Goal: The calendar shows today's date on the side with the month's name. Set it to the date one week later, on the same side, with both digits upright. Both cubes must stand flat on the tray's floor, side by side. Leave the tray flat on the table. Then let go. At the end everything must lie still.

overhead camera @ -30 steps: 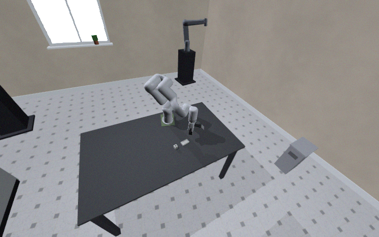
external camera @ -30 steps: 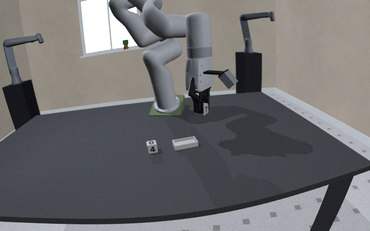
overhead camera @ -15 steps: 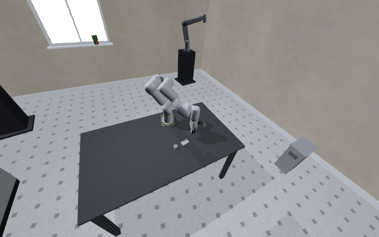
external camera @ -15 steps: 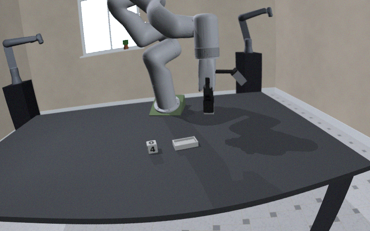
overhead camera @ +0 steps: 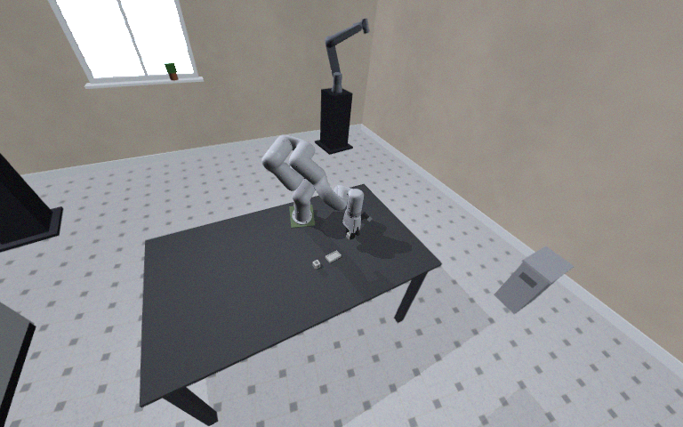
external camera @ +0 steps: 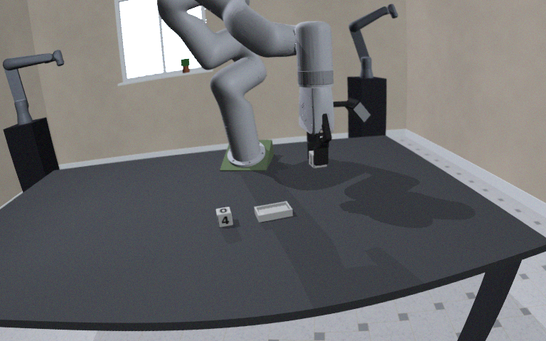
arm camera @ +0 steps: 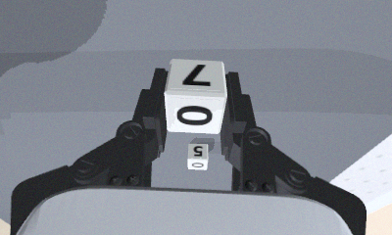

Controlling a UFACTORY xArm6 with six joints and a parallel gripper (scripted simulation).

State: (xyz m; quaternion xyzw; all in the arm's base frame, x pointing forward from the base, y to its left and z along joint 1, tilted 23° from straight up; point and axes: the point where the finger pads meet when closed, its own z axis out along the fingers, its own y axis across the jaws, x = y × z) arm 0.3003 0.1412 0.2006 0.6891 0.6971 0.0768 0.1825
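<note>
My gripper [overhead camera: 351, 235] [external camera: 318, 158] [arm camera: 195, 89] points down, shut on a white cube [overhead camera: 349, 236] [external camera: 311, 159] [arm camera: 195, 113]. The wrist view shows a 7 and a 0 on this cube; it is held above the table, behind and right of the tray in the exterior view. A second white cube [overhead camera: 316, 264] [external camera: 224, 217] [arm camera: 198, 157] stands on the table left of the tray, with 0 on top and 4 in front; its 5 shows in the wrist view. The white tray [overhead camera: 333, 257] [external camera: 275, 217] lies open side up and empty. No month name is readable.
The dark table [overhead camera: 218, 306] [external camera: 141, 261] carries the arm's green base plate [overhead camera: 309, 224] [external camera: 264, 165] behind the tray. A narrow gap separates tray and loose cube. Two other arms on black pedestals [overhead camera: 335, 118] [external camera: 30, 145] stand beyond the table.
</note>
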